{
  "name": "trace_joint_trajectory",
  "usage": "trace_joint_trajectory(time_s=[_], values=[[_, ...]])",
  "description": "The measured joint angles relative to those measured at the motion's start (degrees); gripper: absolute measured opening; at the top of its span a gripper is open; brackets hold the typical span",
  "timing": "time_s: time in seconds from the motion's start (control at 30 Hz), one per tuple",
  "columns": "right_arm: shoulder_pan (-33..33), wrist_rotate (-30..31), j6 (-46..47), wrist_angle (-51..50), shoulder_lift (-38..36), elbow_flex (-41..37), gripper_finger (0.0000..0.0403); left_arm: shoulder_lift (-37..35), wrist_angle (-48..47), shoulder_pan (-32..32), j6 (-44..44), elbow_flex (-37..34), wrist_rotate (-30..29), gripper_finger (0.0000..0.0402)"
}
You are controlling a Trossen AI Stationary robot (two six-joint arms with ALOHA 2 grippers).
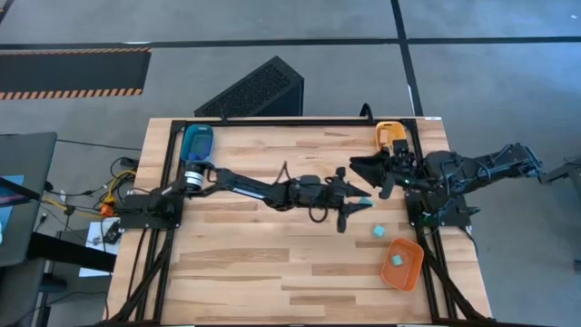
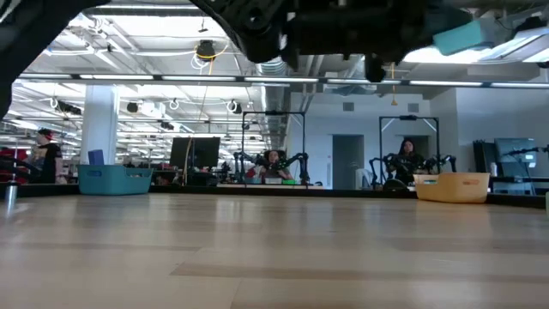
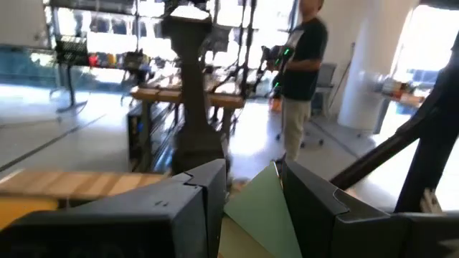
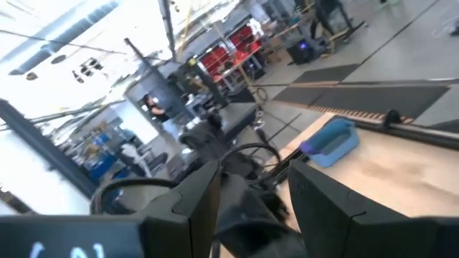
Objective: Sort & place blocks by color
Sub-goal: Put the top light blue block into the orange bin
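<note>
Currently the left gripper (image 1: 357,208) is raised over the table's middle, well clear of the wooden tabletop (image 1: 272,263), its jaws clenched on a light cyan block (image 1: 365,202); the left wrist view shows that block (image 3: 262,211) wedged between the two dark fingers (image 3: 208,193), and the low view shows it (image 2: 463,37) hanging high above the surface. Taking the orange tray (image 1: 403,264) as landmark: one cyan cube (image 1: 397,260) lies inside it, a second cyan cube (image 1: 378,232) sits on the wood just beside its far-left corner, and the held block is farther off on that same side. The right gripper (image 1: 363,167) hovers beyond the tray toward the far edge, near the yellow-orange tray (image 1: 388,134), jaws parted and holding nothing. The blue tray (image 1: 197,143) stands at the far-left corner, well apart from the orange one. No label or writing is readable on trays or blocks.
</note>
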Motion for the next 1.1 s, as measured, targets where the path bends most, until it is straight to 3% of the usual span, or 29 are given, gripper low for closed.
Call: trace_joint_trajectory(time_s=[0.23, 0.4, 0.8, 1.1], values=[[5.87, 0.79, 0.94, 0.12, 0.45, 0.00, 0.0186, 8.62, -4.65, -1.82, -0.66, 14.00, 3.08, 0.0102], [10.19, 5.27, 0.96, 0.13, 0.66, 0.00, 0.0186, 12.02, -9.20, -2.34, 0.12, 19.48, 4.46, 0.0102], [19.42, 13.48, 1.15, 0.13, 1.81, 0.00, 0.0186, 16.62, -11.21, -3.97, -4.98, 19.89, 4.74, 0.0102], [24.32, 17.26, 2.60, -0.01, 5.67, 0.00, 0.0186, 19.10, -6.14, -5.78, -5.84, 20.02, 1.81, 0.0102]])
